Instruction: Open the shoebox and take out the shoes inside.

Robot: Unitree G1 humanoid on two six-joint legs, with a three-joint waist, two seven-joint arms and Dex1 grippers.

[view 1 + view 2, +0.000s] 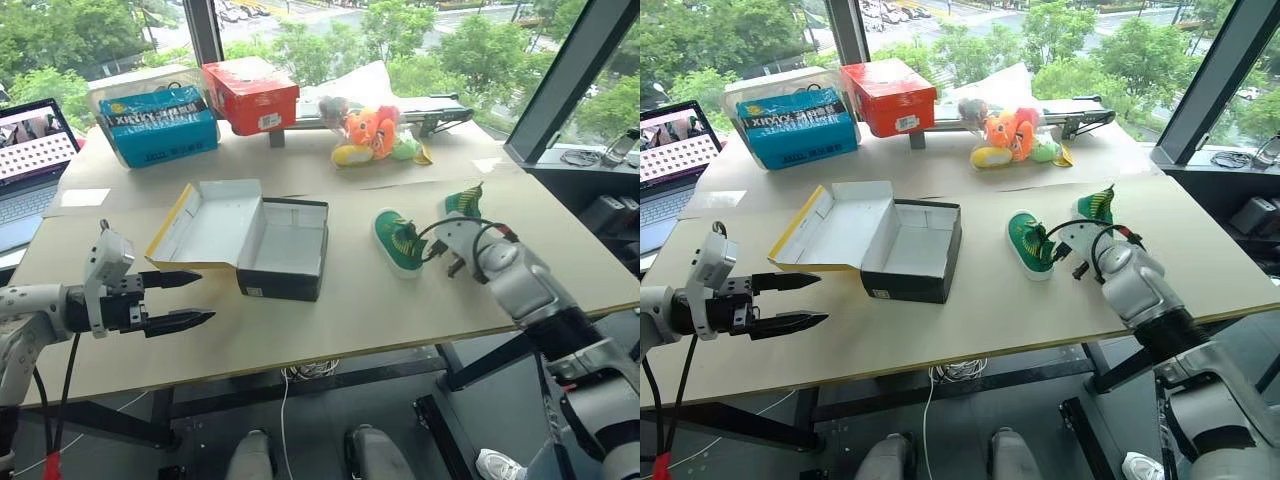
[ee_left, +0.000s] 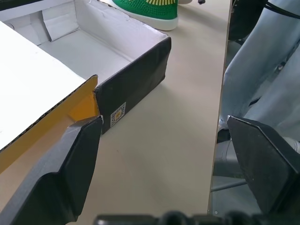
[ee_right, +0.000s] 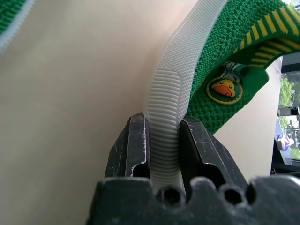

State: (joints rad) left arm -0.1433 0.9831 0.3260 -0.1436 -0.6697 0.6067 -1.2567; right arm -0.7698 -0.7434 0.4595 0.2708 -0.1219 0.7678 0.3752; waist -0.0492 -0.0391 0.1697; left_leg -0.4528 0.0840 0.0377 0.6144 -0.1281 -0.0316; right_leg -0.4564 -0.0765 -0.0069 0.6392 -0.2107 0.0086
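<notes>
Black two-fingered right gripper [image 3: 164, 154] clamped on white ribbed sole of small green knit sneaker [image 1: 463, 203], above beige tabletop [image 1: 380, 310], right of second green sneaker [image 1: 399, 241]. Open yellow-lidded black cardboard shoebox [image 1: 285, 250] left; left gripper [image 1: 185, 300] spread, empty, beside it.

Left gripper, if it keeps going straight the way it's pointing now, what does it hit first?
Most likely the shoebox: the open left gripper points across the table toward its black near corner, with bare tabletop between. Depth is unclear, so it might skim just past the front wall.
</notes>
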